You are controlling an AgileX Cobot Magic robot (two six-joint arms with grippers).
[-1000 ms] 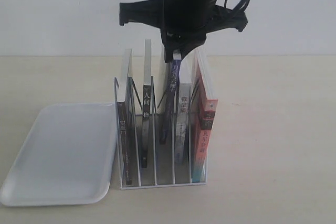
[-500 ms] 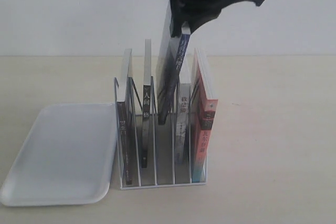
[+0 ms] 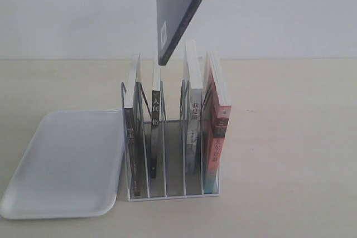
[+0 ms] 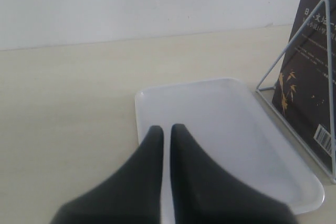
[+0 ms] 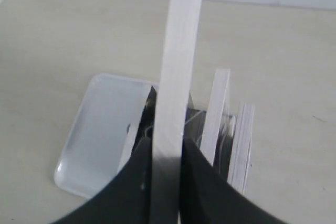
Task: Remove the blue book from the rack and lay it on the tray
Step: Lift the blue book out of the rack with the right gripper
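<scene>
The blue book hangs tilted in the air above the white wire rack, its lower corner just over the rack's middle slot and its top cut off by the exterior view's upper edge. In the right wrist view my right gripper is shut on the book's pale page edge; this gripper is outside the exterior view. The white tray lies flat, left of the rack. My left gripper is shut with nothing in it and hovers just short of the near end of the tray.
Left in the rack are two black-spined books on its left side, a pale book and a red-orange book on its right. The left wrist view shows a rack wire against a black cover.
The right gripper rose with the blue book, pulling it out of the middle slot and up past the top of the exterior view. The book now tilts, and its slot stands vacant.
</scene>
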